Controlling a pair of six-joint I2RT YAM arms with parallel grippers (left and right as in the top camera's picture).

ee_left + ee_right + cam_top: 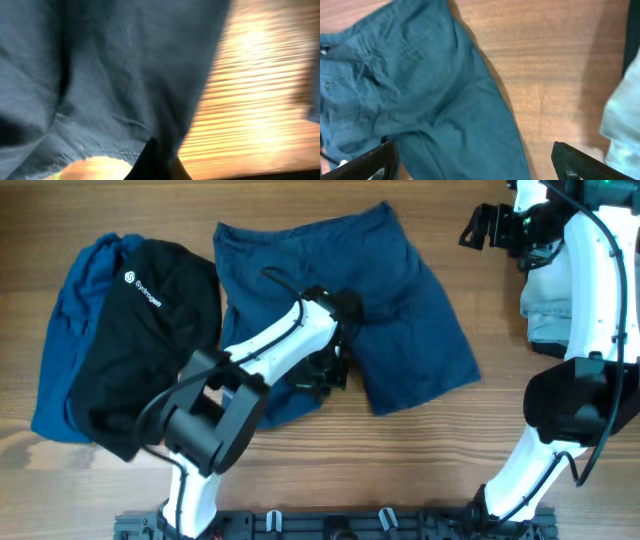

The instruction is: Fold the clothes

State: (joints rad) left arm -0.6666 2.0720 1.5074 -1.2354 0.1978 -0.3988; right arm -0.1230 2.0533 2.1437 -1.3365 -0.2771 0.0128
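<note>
The dark navy shorts [380, 300] lie spread flat at the middle of the table, waistband at the back. My left gripper [322, 372] is down at the hem of the shorts' left leg. In the blurred left wrist view its dark fingers [156, 164] are together with navy fabric [100, 75] pinched between them. The black top with a white logo [150, 330] lies on the royal-blue garment [65, 340] at the left. My right gripper [487, 225] hovers open and empty at the back right. Its wrist view looks down past wide-apart fingers [475, 160] onto the shorts [420, 100].
Pale blue denim [548, 305] lies at the right edge under my right arm and shows in the right wrist view [622, 125]. Bare wood table [420, 460] runs along the front. My left arm crosses over the front left of the shorts.
</note>
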